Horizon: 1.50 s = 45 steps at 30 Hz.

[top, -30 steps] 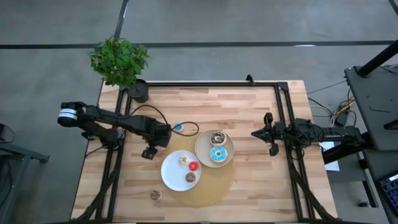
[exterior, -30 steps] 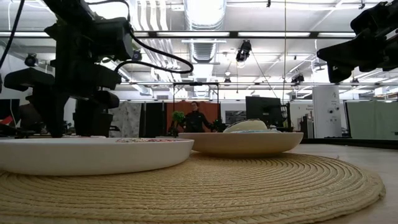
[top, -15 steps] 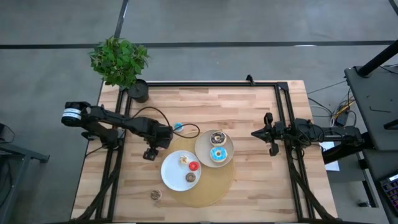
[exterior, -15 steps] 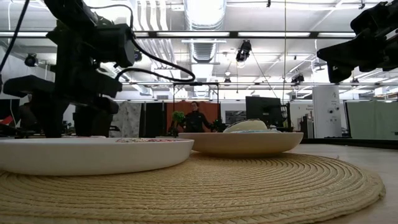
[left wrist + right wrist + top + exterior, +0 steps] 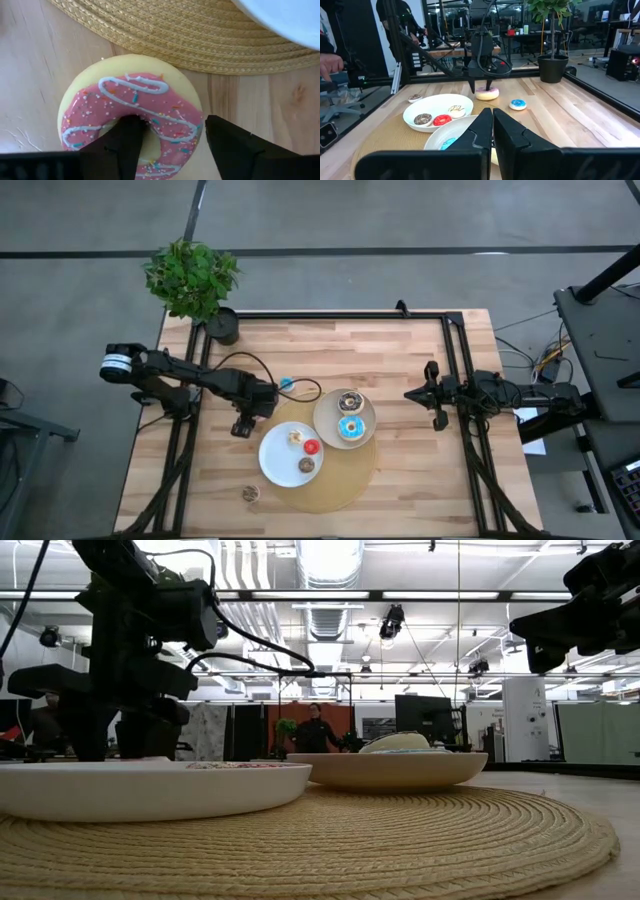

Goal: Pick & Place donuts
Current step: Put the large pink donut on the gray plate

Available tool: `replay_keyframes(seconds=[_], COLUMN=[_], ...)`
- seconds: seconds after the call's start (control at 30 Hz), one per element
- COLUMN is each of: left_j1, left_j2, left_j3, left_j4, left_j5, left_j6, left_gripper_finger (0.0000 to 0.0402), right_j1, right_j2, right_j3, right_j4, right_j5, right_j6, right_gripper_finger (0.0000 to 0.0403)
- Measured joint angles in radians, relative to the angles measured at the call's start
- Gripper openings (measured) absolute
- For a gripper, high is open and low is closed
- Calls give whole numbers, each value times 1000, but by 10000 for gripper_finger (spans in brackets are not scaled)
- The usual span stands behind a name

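The left gripper [image 5: 170,142], half open, straddles the pink donut [image 5: 131,112] flat on the bench's left half beside the mat [image 5: 200,40], one finger in its hole, one outside its rim.

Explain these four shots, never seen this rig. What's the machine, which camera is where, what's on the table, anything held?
Two robot arms work at a wooden table. One camera looks down from above, one sits at table height, and one rides on each wrist. The left gripper is down over a pink donut beside the woven mat, one finger in its hole and one outside; nothing is lifted yet. The right gripper waits shut and empty. Small donuts lie on a white plate, two more on a beige plate, and a potted plant stands at a corner.
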Motion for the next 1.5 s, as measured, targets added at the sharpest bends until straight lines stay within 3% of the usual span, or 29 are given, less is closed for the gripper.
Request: replay_keyframes(seconds=[0.2,0.67,1.5], left_j1=[0,0,0], left_j2=[0,-35,-39], left_j3=[0,47,21], left_j4=[-1,-81,-35], left_j5=[0,6,3], left_j6=[0,0,5], left_gripper_finger=[164,163,163], right_j1=[0,0,0], right_j2=[0,0,0], right_j3=[0,0,0], right_j4=[0,0,0], right_j5=[0,0,0], right_j6=[-3,-1,1], right_gripper_finger=[9,9,9])
